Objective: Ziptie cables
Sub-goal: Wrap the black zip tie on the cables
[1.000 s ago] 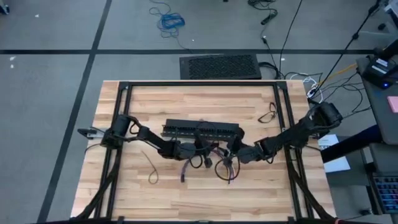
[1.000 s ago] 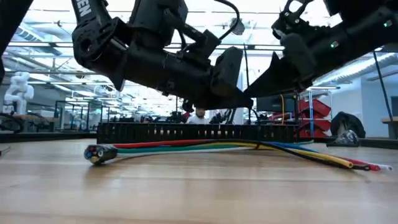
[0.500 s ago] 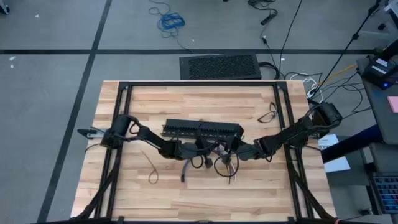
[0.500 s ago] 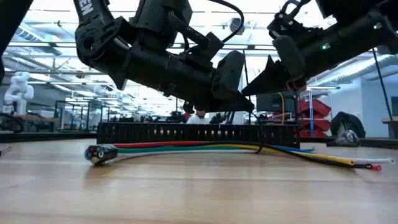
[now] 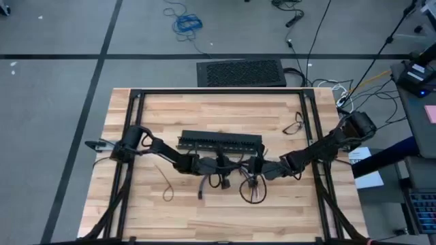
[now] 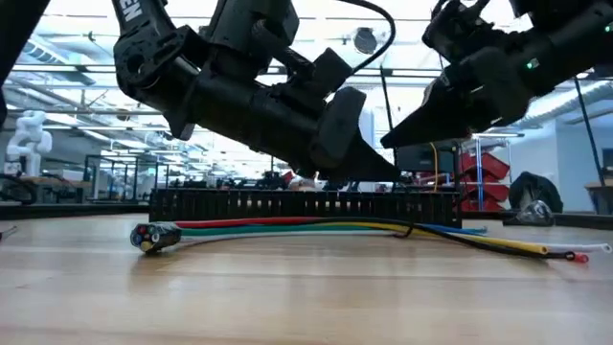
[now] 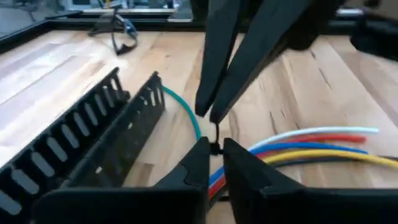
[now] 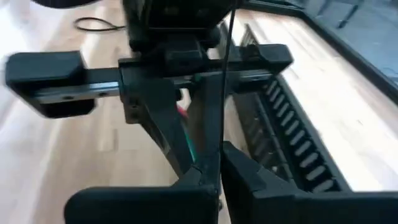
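The cables (image 6: pixel 287 227) lie flat on the table in front of the long black slotted bar (image 6: pixel 306 203); their coloured strands also show in the left wrist view (image 7: pixel 311 146). Above them my left gripper (image 7: pixel 215 149) and my right gripper (image 8: pixel 219 174) meet tip to tip over the middle of the table (image 5: pixel 240 168). Both are shut on one thin dark ziptie (image 8: pixel 222 93). Dark loops (image 5: pixel 251 192) lie on the wood just near of the grippers. A spare ziptie (image 5: pixel 165 182) lies to the left. My left gripper pinches the thin ziptie strip (image 7: pixel 216 138) between its two fingertips, coming in low from the table's left and slanting down. The strip stands clear of the table between the two grippers. My right gripper pinches the same ziptie (image 8: pixel 219 158) between its fingertips, coming from the table's right and slanting down. A long tail of the strip (image 8: pixel 231 37) runs on past the fingers, in front of the left gripper. The strip is clear of the table.
The black slotted bar (image 5: pixel 220 141) lies just beyond the grippers, across the table. A small dark wire object (image 5: pixel 293 126) sits at the far right of the tabletop. The black frame rails (image 5: pixel 317 136) run along the table's sides. Bare wood lies toward the near edge.
My left gripper has tipped its fingers further down toward the cables. My right gripper has risen a little and drawn toward the table's right. The dark loop under the right gripper has shifted slightly toward the near edge. Both grippers stay shut.
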